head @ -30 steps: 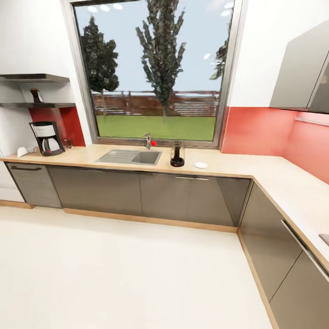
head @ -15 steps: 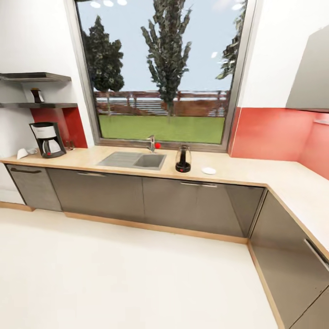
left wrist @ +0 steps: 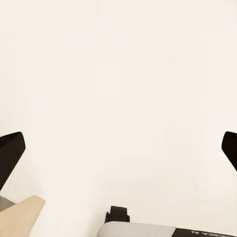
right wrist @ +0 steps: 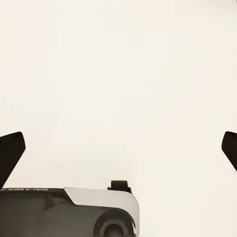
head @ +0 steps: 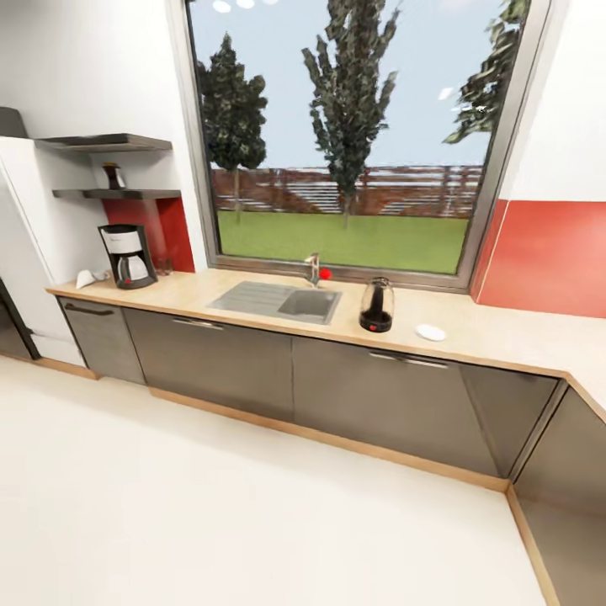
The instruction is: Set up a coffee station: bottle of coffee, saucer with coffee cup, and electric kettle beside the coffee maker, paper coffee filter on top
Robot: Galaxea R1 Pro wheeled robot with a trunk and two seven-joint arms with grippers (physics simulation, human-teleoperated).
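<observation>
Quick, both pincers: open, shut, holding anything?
Left pincer: open, fingers spread wide, holding nothing.
Right pincer: open, fingers spread wide, holding nothing.

A large window (head: pixel 349 135) is set above a steel sink (head: pixel 278 301), and trees and a fence are seen through it. Grey cabinet doors (head: pixel 252 366) are ranged below the sink, and a red backsplash (head: pixel 547 257) is seen to its right.
</observation>
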